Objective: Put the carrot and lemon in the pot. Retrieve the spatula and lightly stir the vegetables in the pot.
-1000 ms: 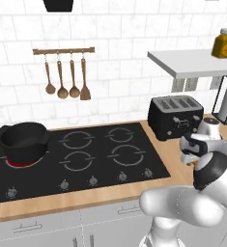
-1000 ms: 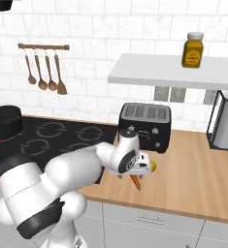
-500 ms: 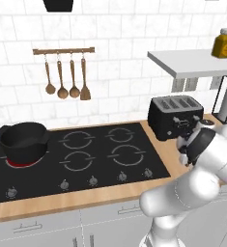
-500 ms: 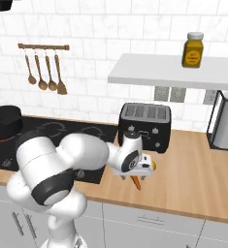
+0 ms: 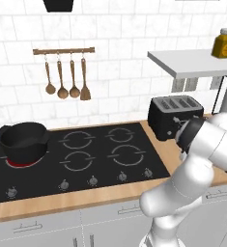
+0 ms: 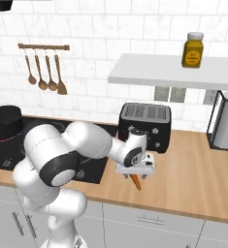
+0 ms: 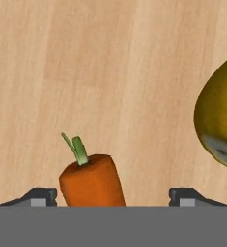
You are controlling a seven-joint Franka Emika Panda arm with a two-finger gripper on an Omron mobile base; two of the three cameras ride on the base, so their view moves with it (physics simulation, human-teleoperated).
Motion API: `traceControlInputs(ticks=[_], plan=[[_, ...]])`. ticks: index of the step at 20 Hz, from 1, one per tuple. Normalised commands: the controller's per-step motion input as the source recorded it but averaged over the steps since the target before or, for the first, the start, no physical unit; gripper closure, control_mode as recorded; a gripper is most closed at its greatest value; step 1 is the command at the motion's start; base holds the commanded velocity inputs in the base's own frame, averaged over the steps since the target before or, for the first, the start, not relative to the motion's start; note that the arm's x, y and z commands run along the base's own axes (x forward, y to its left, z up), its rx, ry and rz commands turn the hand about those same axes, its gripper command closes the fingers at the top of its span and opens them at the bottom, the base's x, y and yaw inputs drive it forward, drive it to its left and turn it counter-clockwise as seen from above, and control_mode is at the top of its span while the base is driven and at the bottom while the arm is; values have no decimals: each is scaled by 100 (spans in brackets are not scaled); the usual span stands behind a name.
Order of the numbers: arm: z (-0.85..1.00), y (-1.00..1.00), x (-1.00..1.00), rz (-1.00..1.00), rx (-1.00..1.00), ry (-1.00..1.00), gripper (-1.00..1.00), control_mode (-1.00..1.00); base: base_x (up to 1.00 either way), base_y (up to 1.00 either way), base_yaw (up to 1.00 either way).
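Orange on the wooden counter (image 6: 193,169), the carrot (image 7: 92,185) is lying just in front of the toaster (image 6: 144,123), beside the lemon (image 7: 217,130), and we are straddling it with our gripper (image 7: 112,195) unclenched, presumably to grasp it.

Clearance: bare wood counter (image 6: 193,169) ahead & R of carrot (image 7: 92,182) | lemon (image 7: 220,123) close beside it | toaster (image 6: 144,126) blocks behind | hob (image 5: 81,159) free to pot (image 5: 23,141)
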Motion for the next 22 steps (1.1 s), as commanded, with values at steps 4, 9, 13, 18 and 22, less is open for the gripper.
traceControlInputs(ticks=[4,9,13,18,22], plan=[[0,0,0,0,0,0,100,-100,0,0,0],[-1,13,0,2,0,0,100,-100,0,0,0],[4,75,0,11,0,-3,100,-100,0,0,0],[24,100,1,11,0,-5,100,-100,0,0,0],[43,100,20,11,0,0,100,-100,0,0,0]])
